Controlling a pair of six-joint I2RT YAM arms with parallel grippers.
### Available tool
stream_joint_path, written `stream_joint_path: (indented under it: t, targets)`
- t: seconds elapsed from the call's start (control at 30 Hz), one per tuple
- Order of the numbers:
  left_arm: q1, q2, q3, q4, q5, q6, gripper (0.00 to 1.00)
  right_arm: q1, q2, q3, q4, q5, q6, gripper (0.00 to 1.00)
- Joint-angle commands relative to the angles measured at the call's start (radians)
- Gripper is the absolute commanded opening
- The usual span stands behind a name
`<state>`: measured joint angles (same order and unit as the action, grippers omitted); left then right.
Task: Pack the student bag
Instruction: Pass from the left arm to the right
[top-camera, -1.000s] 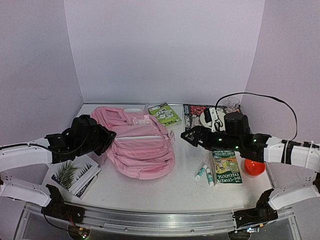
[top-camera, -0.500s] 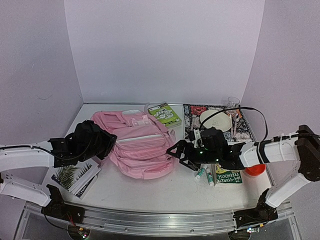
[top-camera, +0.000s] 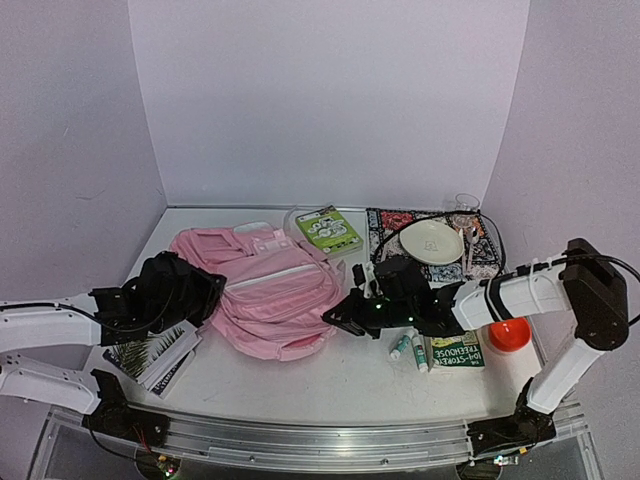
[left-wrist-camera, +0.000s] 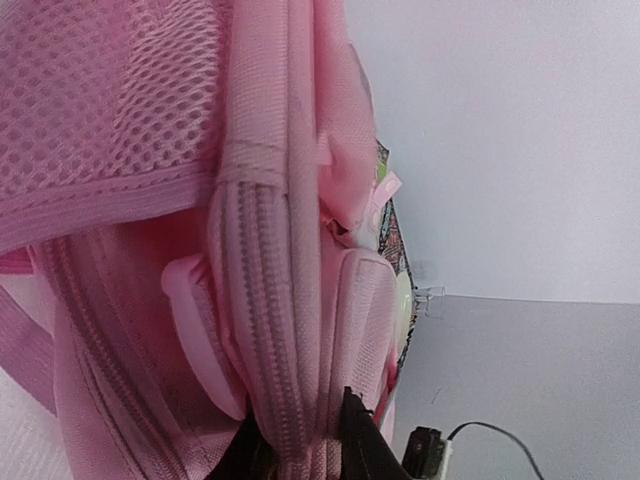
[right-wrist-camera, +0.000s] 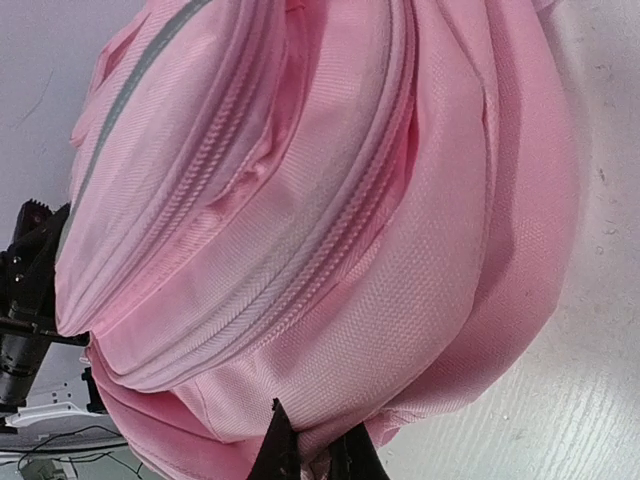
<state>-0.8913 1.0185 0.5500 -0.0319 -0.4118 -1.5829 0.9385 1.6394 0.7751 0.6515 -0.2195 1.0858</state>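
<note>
- Pink bag lies flat on the table, left of centre, with its zipped pockets facing up.
- At its left side, the left gripper has its dark fingers nearly closed, pinching a ribbed zip seam of the bag.
- At the bag's lower right edge, the right gripper has its fingers closed tight on a fold of pink fabric.
- Just behind the bag lies a green book; to the right, a plate rests on a patterned mat.
- Two glue sticks and a paperback lie near the right arm; a leaf-cover book lies front left.
</note>
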Motion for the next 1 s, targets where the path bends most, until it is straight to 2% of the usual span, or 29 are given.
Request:
stream_joint_path:
  t: [0.0,0.13,0.27,0.4,0.5,0.67,0.97]
  targets:
    - [-0.011,-0.062,0.015,0.159,0.050,0.058,0.32,0.007,-0.064,0.098,-0.011,-0.031,-0.096,0.00]
    - [-0.010,-0.048,0.121,-0.044,0.032,0.225,0.54,-0.005,-0.089,0.138,-0.089,-0.033,-0.163,0.00]
    - [-0.006,0.017,0.294,-0.243,-0.001,0.456,0.67,-0.035,-0.112,0.161,-0.151,-0.048,-0.221,0.00]
    - [0.012,0.114,0.446,-0.375,0.033,0.668,0.73,-0.062,-0.123,0.170,-0.176,-0.080,-0.264,0.00]
    - [0.021,0.204,0.538,-0.458,0.072,0.769,0.77,-0.063,-0.110,0.187,-0.211,-0.087,-0.303,0.00]
    - [0.059,0.247,0.583,-0.522,0.195,0.828,0.82,-0.065,-0.109,0.152,-0.242,-0.043,-0.326,0.00]
    - [0.066,0.085,0.428,-0.585,0.352,0.706,0.89,-0.084,-0.146,0.130,-0.247,0.050,-0.307,0.00]
